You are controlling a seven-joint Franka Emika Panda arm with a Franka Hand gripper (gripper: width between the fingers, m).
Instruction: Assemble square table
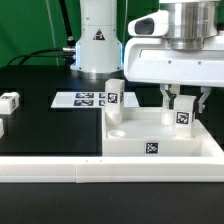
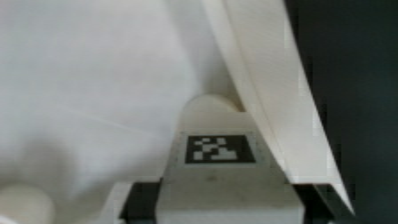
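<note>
Gripper (image 1: 183, 104) pinches a white leg (image 1: 183, 117) btwn its fingers, jaws pressed on the leg's sides. Leg is upright over the square table slab (image 1: 150, 135), at its near corner on the exterior view's right; can't tell if it's seated. In the wrist view, black finger pads (image 2: 143, 200) flank the leg's b/w tag (image 2: 217, 148). Slab lies on the black board, just beside the long white rail (image 1: 60, 172), w/ an edge tag (image 1: 151, 150). 2nd leg (image 1: 114, 93) stands at the slab's far corner, exterior view's left. 3rd leg (image 1: 9, 101) and 4th leg (image 1: 2, 126) sit well apart. Marker board (image 1: 82, 98) lies flat. Robot base (image 1: 97, 50) bears a triangle sticker (image 1: 99, 34); any writing unreadable.
</note>
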